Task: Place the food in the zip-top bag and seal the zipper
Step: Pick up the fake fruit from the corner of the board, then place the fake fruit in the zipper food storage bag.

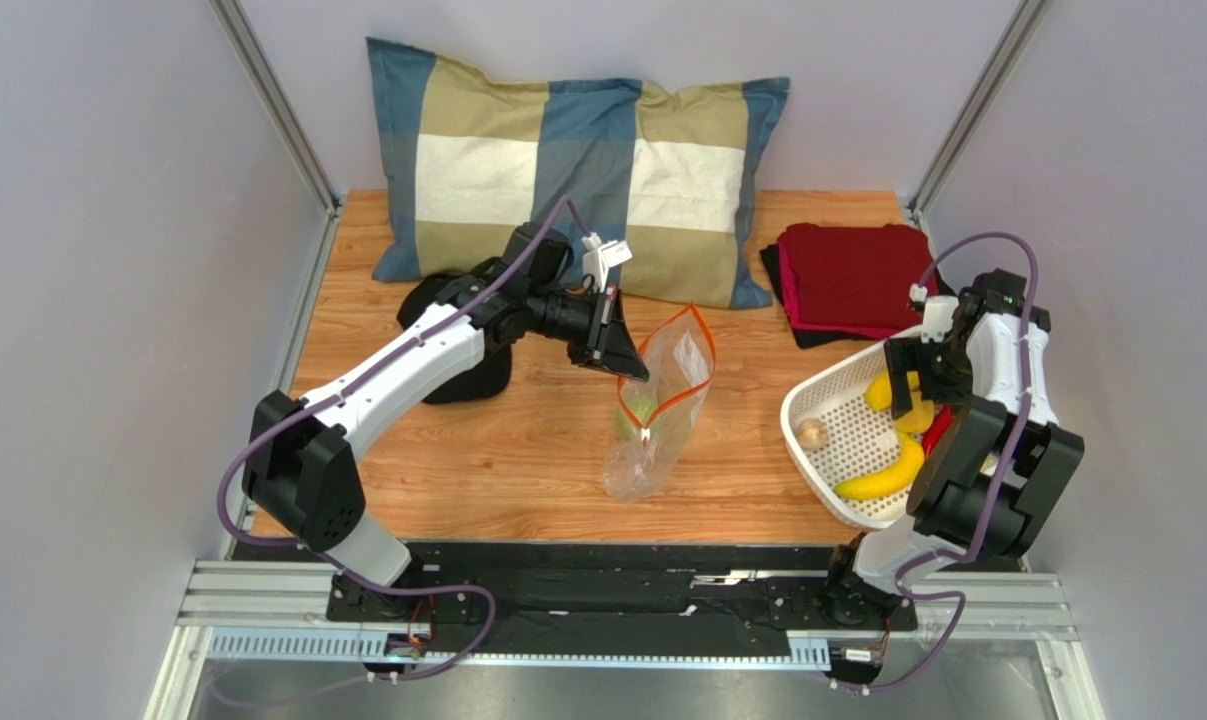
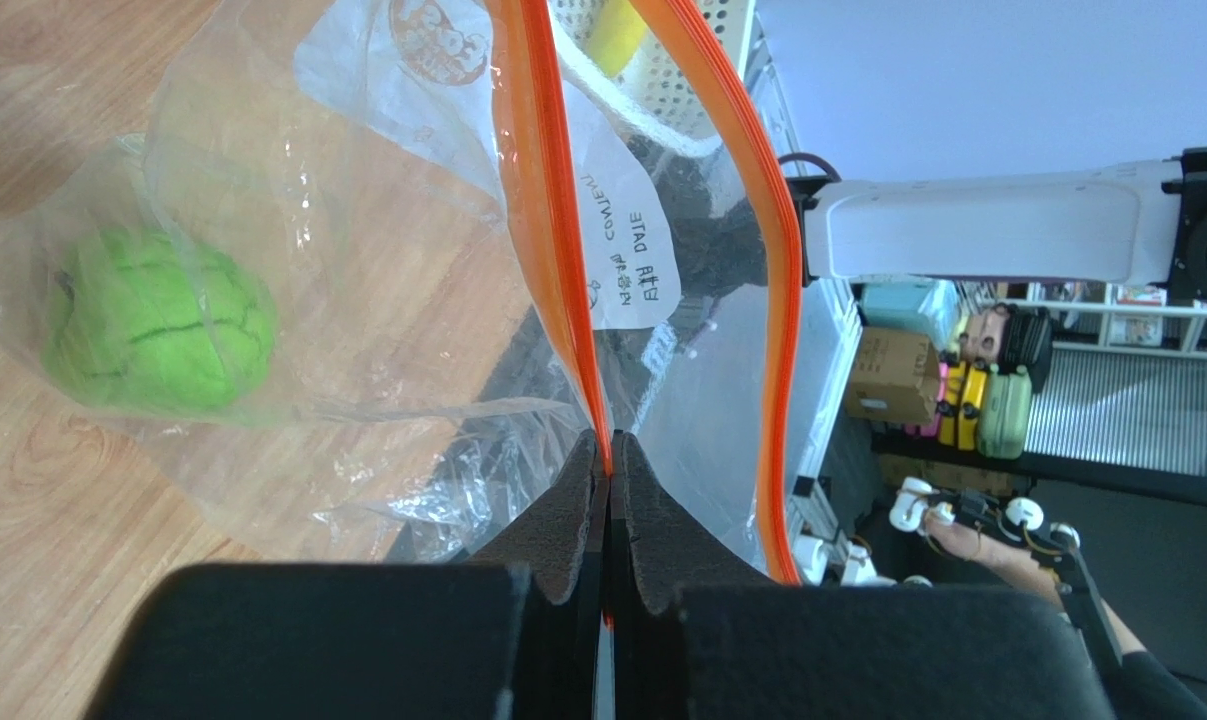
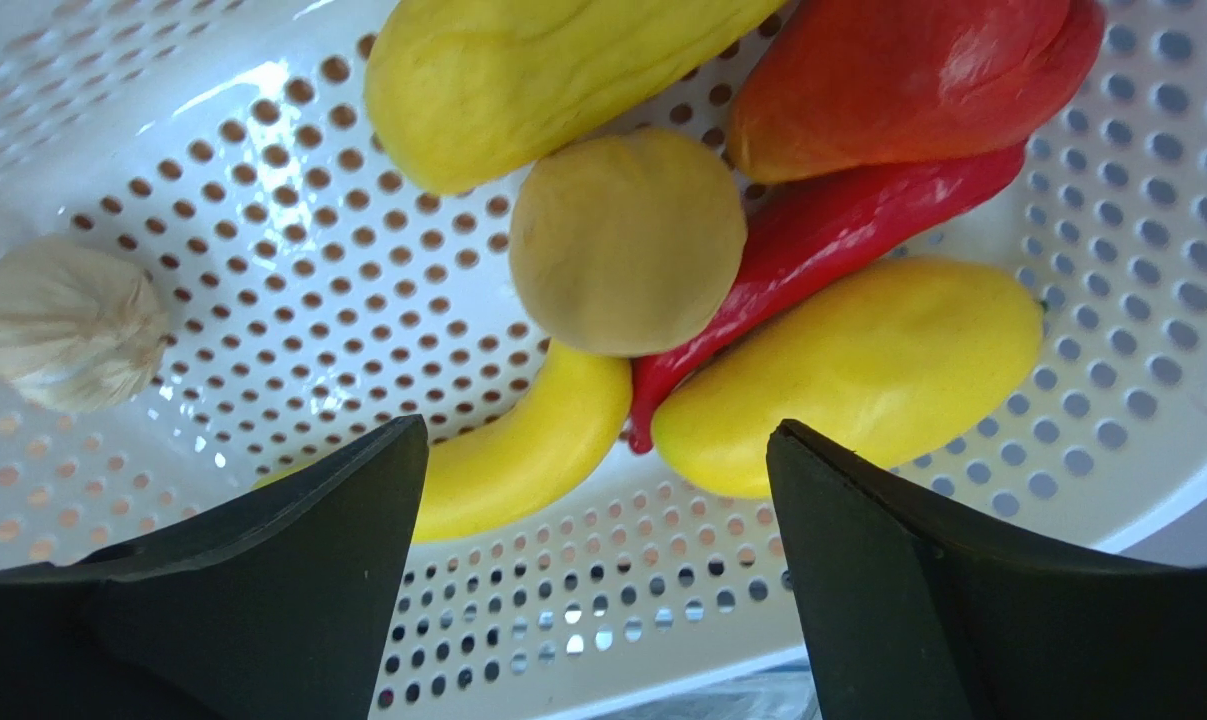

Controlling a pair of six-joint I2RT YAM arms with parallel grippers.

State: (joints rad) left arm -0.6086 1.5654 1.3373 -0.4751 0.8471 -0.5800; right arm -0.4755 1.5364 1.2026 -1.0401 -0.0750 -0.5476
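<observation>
Left tool (image 2: 609, 458) is clamping the zipper (image 2: 554, 225) of the zip-top bag (image 1: 666, 393), green piece (image 2: 159, 320) inside; right tool (image 3: 594, 435), spread wide, is hovering over the basket (image 3: 309, 285) holding the banana (image 3: 512, 458)

Robot lab, walled booth (image 1: 106, 225), aluminium base rail (image 1: 264, 603)

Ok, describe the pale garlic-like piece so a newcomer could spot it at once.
Find the white perforated basket at the table's right side, below the open right gripper. Near its left wall in the top view lies a pale ridged bulb, alone, apart from the heaped yellow and red pieces.
</observation>
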